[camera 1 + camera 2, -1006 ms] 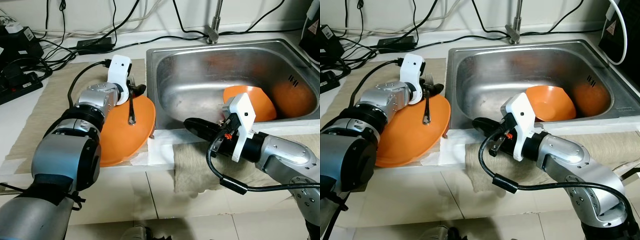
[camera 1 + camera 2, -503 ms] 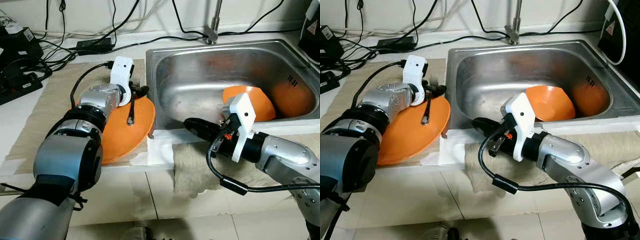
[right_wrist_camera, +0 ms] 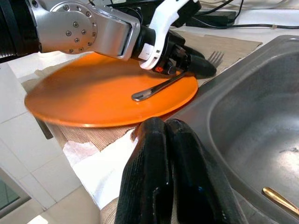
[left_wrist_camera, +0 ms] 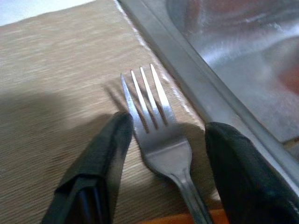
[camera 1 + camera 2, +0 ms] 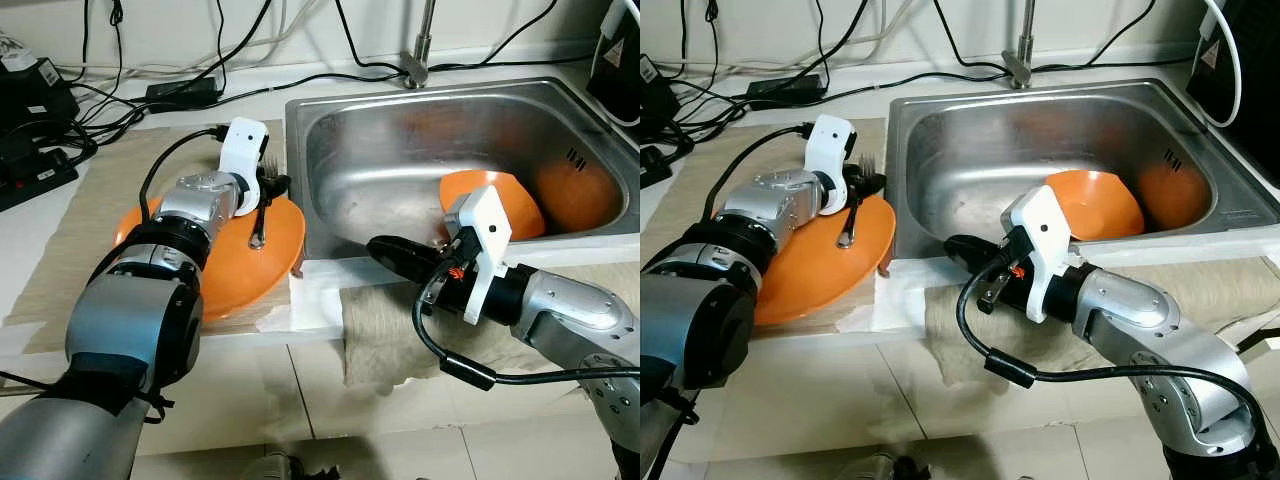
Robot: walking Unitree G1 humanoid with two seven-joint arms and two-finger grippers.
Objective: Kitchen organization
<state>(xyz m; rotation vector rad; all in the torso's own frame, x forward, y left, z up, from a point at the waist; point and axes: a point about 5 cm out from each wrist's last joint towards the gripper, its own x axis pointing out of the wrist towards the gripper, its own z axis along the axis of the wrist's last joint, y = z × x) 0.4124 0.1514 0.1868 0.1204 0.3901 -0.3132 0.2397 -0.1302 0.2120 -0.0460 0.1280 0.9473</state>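
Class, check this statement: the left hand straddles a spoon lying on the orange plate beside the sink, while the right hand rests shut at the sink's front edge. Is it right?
Not quite. The utensil is a fork, not a spoon: the left wrist view shows its four tines between the open fingers of the left hand. The rest holds: orange plate beside the sink, right hand shut at the sink's front edge.

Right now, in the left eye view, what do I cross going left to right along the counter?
Black power strip → orange plate → fork → steel sink → orange bowl.
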